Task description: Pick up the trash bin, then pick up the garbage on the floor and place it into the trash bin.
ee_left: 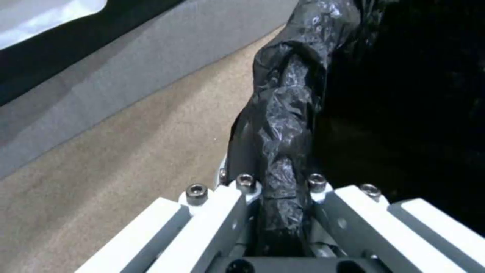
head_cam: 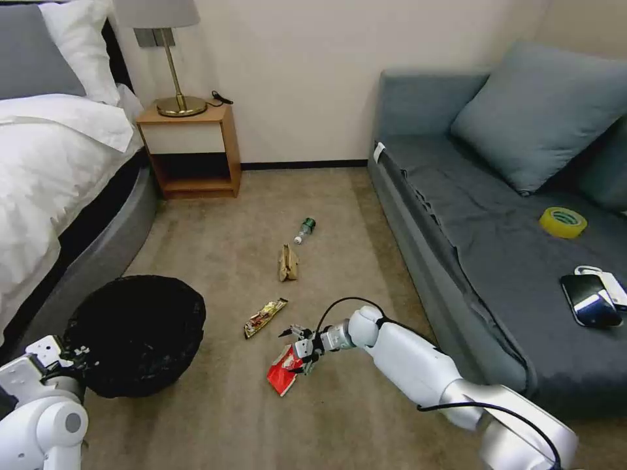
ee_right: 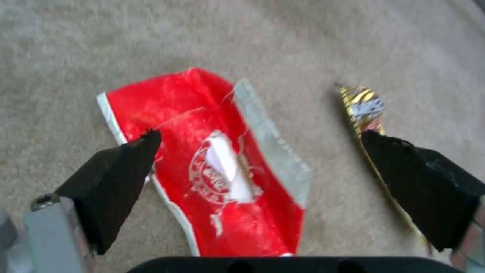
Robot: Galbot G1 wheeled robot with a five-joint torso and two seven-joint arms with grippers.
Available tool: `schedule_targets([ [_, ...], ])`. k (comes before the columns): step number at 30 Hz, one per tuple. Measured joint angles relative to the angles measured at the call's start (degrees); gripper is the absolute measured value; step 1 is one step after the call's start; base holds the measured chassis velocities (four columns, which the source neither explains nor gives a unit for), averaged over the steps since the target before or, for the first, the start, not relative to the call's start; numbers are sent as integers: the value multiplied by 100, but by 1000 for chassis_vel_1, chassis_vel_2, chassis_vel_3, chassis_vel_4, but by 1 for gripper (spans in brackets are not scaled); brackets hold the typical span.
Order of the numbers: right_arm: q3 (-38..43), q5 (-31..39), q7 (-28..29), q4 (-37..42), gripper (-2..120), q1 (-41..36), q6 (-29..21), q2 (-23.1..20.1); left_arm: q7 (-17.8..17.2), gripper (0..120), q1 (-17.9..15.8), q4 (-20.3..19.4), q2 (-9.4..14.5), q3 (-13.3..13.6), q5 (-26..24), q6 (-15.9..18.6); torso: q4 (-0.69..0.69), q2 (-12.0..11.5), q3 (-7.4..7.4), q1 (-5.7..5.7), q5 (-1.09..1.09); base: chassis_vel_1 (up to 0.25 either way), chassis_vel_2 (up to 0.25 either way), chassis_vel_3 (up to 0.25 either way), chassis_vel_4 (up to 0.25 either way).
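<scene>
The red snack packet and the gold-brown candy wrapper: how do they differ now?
The red snack packet is broad and red; the candy wrapper is long, narrow, gold-brown. The open right claw hangs over the packet; the wrapper lies apart from it, farther from the robot and nearer the trash bin, whose rim the left claw grips. Both lie flat on the carpet.

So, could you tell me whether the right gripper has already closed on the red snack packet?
No: the right gripper is open, with its fingers spread to either side of the red snack packet, which lies flat on the carpet.
</scene>
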Motion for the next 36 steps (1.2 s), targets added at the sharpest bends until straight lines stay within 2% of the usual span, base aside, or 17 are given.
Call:
schedule_targets([
  [7, 13, -142, 194, -578, 100, 42, 85, 291, 24, 2, 79, -91, -59, -26, 1, 0, 0, 0, 0, 0, 1, 0, 0, 0, 0],
  [19, -29, -176, 299, -841, 100, -12, 65, 524, 52, 2, 163, -134, -108, -42, 8, 0, 1, 0, 0, 0, 1, 0, 0, 0, 0],
  [21, -43, -176, 339, -873, 92, -46, 58, 531, 54, 2, 166, -145, -120, -34, 9, -3, 0, 0, 0, 0, 0, 0, 0, 0, 0],
  [23, -45, -176, 343, -876, 90, -49, 58, 532, 54, 2, 166, -147, -121, -31, 9, -3, 0, 0, 0, 0, 1, 0, 0, 0, 0],
  [25, -47, -176, 374, -911, 77, -73, 53, 536, 57, 2, 166, -161, -131, -15, 8, -6, 0, 0, 0, 0, 0, 0, 0, 0, 0],
  [28, -47, -176, 402, -926, 72, -89, 51, 537, 60, 2, 172, -172, -134, -12, 9, -12, 0, 0, 0, 0, 1, 0, 0, 0, 0],
  [31, -45, -176, 435, -927, 56, -104, 50, 530, 73, 2, 191, -179, -142, -12, 12, -31, 0, 0, 0, 0, 1, 0, 0, 0, 0],
  [33, -43, -176, 441, -926, 54, -107, 50, 528, 77, 2, 193, -179, -144, -12, 16, -37, 0, 0, 0, 0, 1, 0, 0, 0, 0],
  [35, -35, -176, 457, -918, 45, -113, 50, 522, 87, 2, 199, -179, -148, -8, 31, -55, 0, 0, 0, 0, 1, 0, 0, 0, 0],
  [36, -25, -175, 477, -905, 37, -116, 50, 516, 94, 2, 200, -179, -151, -1, 43, -60, 0, 0, 0, 0, 1, 0, 0, 0, 0],
])
